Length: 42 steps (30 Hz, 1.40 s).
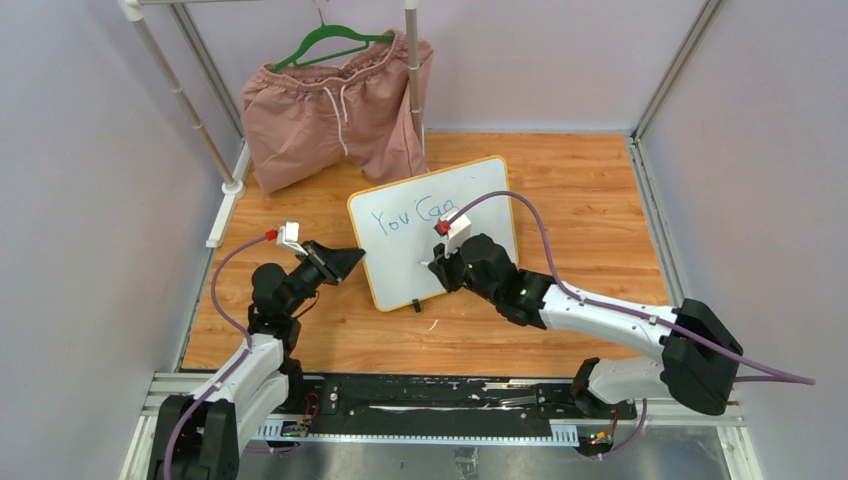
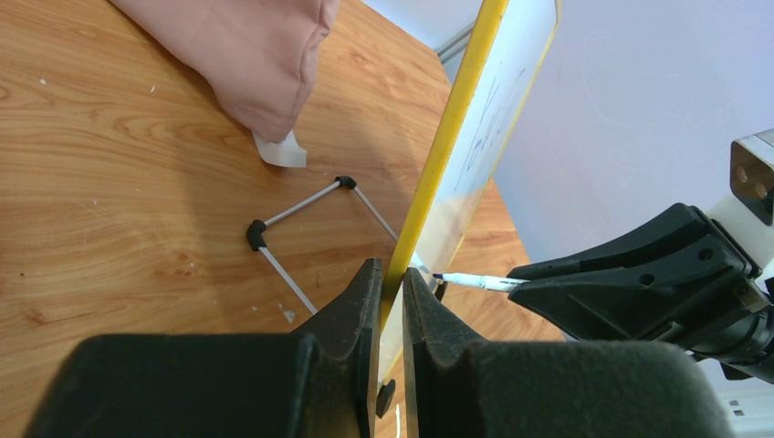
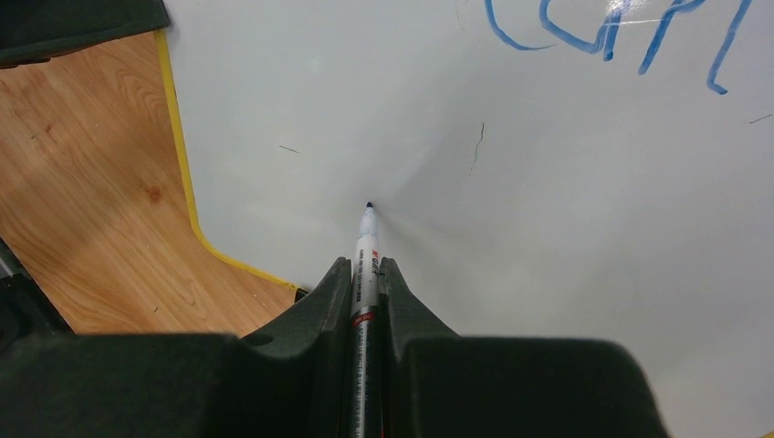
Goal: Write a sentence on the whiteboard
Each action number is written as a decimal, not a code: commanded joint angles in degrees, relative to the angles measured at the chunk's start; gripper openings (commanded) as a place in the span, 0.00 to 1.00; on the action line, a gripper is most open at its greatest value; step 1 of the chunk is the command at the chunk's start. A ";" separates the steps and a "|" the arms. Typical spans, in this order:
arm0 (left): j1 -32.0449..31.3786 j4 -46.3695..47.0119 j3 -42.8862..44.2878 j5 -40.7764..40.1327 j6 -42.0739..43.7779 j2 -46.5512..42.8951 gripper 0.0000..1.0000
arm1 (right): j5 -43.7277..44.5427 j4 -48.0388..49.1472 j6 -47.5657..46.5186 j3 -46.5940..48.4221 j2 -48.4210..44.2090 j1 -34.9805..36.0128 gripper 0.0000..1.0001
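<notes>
- Pink shorts hang from a green hanger on the white rack at the back left of the wooden table.
- The left gripper reaches in from the left. Its two black fingers are pressed onto the yellow frame of the whiteboard at the lower part of its left edge, one on each face.
- The whiteboard stands tilted back near the middle of the table, propped on a thin wire stand with black corner pieces that rests on the wood behind it.
- The sentence so far reads "You Can" in blue across the upper part of the board; the lower part is bare white.
- The right gripper comes in from the right, its fingers clamped on a thin white marker.
- The marker's dark tip sits at the board's surface, below the lettering and a little left of the middle; I cannot tell for sure whether it touches.
</notes>
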 commanded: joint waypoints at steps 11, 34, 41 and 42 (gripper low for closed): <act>-0.16 2.87 -0.37 0.50 -0.61 -0.64 0.00 | 1.03 0.39 -0.37 2.20 1.78 0.75 0.00; -0.13 2.87 -0.46 0.50 -0.76 -0.88 0.00 | -2.24 0.68 -0.14 2.10 3.37 2.22 0.00; -0.13 2.89 -0.42 0.58 -0.71 -0.92 0.00 | -0.80 -0.99 0.08 1.01 2.93 2.24 0.00; -0.13 2.87 -0.42 0.58 -0.77 -0.92 0.00 | -0.53 -1.25 0.03 0.87 2.80 2.24 0.00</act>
